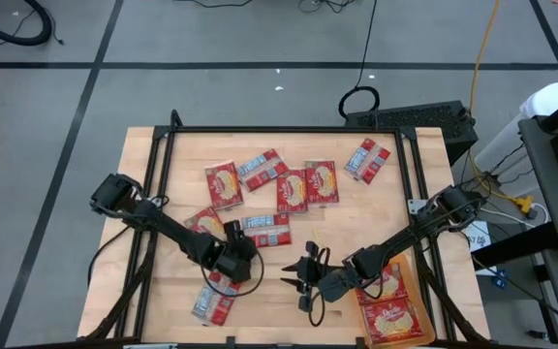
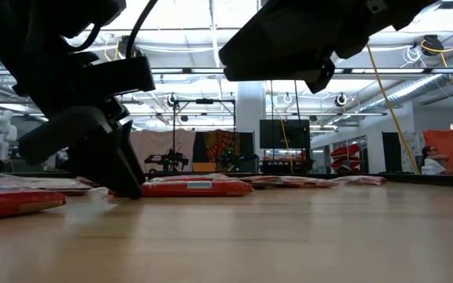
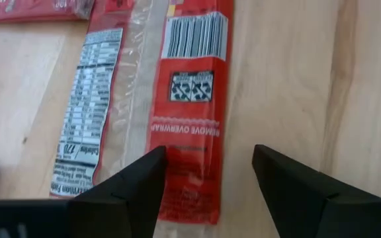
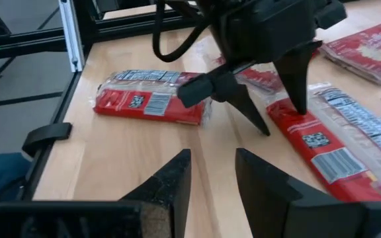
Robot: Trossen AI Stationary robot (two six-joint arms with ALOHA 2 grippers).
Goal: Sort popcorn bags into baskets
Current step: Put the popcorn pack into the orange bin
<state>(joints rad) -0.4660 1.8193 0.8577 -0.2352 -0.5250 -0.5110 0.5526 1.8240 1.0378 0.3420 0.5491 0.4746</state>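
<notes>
Over the bench point(image 1: 163, 165), my left end effector point(image 3: 207, 173) straddles a face-down popcorn bag point(image 3: 189, 99), fingers apart; my right end effector point(image 1: 295, 280) hovers open nearby.

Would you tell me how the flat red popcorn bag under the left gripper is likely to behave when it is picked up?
The flat red popcorn bag, lying between the open left gripper's fingers, looks thin, so probably light. Its clear crinkled seam suggests flexible film that may sag when lifted. The glossy wrapper could slip, so gripping its long edge seems wiser.
</notes>
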